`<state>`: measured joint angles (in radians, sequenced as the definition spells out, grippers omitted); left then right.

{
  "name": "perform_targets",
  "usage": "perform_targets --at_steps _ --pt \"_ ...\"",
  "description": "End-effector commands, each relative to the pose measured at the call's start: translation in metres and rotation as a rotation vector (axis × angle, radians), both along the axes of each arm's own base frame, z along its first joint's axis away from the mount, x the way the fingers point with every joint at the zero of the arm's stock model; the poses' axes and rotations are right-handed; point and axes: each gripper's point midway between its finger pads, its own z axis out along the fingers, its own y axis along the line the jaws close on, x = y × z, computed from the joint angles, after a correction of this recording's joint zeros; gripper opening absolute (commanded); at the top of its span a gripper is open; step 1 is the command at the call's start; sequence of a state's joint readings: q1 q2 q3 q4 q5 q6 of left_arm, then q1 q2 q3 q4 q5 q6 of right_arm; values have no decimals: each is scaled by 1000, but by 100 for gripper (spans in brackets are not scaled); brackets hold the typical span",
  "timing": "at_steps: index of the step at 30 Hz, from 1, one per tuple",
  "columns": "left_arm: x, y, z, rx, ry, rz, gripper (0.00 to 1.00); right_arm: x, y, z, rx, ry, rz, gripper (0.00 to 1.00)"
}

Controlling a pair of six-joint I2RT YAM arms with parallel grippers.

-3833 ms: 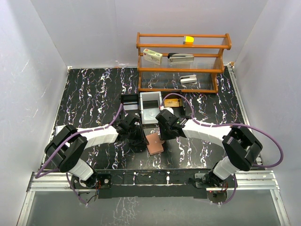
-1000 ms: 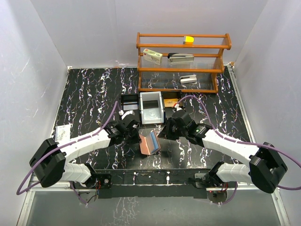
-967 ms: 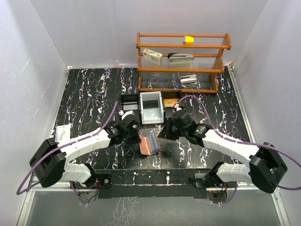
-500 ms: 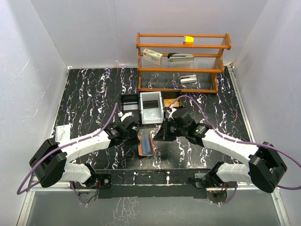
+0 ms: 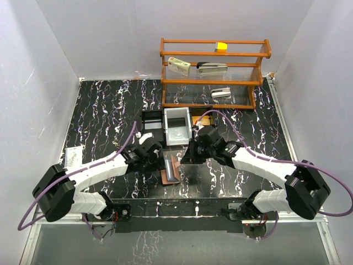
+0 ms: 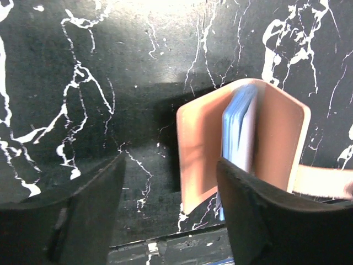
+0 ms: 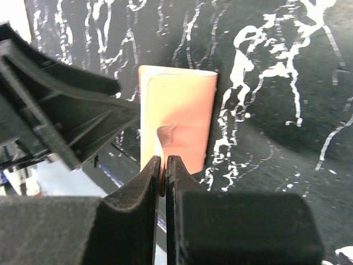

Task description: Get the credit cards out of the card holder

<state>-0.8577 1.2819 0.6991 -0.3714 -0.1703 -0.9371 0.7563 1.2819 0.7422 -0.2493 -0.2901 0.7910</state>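
View from above and from both wrists. The card holder (image 5: 172, 167) stands half-folded near the front edge of the black, white-veined worktop (image 5: 110, 110), between the two claws and just in front of the white tray (image 5: 177, 126). A black tray (image 5: 151, 120) sits just beside the white one.

The left claw (image 5: 159, 161) is spread wide. In its own wrist view (image 6: 168, 165) the salmon cover (image 6: 201, 154) rises in the gap between the two dark fingers (image 6: 83, 210). Its right part is hidden low down behind the right-hand finger, and I cannot tell whether either finger touches it. Pale blue-grey leaves (image 6: 240, 124) show inside the fold; whether these are cards or pocket lining I cannot tell.

The right claw (image 5: 186, 157) is pinched narrow on the thin edge of one salmon flap. In its wrist view (image 7: 163, 165) a sliver of flap shows between the closed fingers, and the cover (image 7: 179, 110) extends beyond them.

At the rear stands a wooden rack (image 5: 215, 83) that carries a yellow block (image 5: 221, 46), a stapler (image 5: 212, 67) and a small box (image 5: 178, 65).
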Motion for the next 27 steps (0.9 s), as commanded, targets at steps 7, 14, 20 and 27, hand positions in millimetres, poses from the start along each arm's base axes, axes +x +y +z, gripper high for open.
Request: perform_targets --at_steps 7,14,20,27 --pt "2 6 53 -4 -82 -62 89 15 -16 -1 -66 -121 -33 0" --pt "2 -5 70 -68 -109 -104 99 14 -28 -1 -81 -178 -38 0" --pt "-3 -20 78 -216 -139 -116 99 9 -36 -7 -73 -178 -66 0" --pt "-4 -18 83 -219 -169 -151 99 17 -43 -12 -100 -169 -134 0"
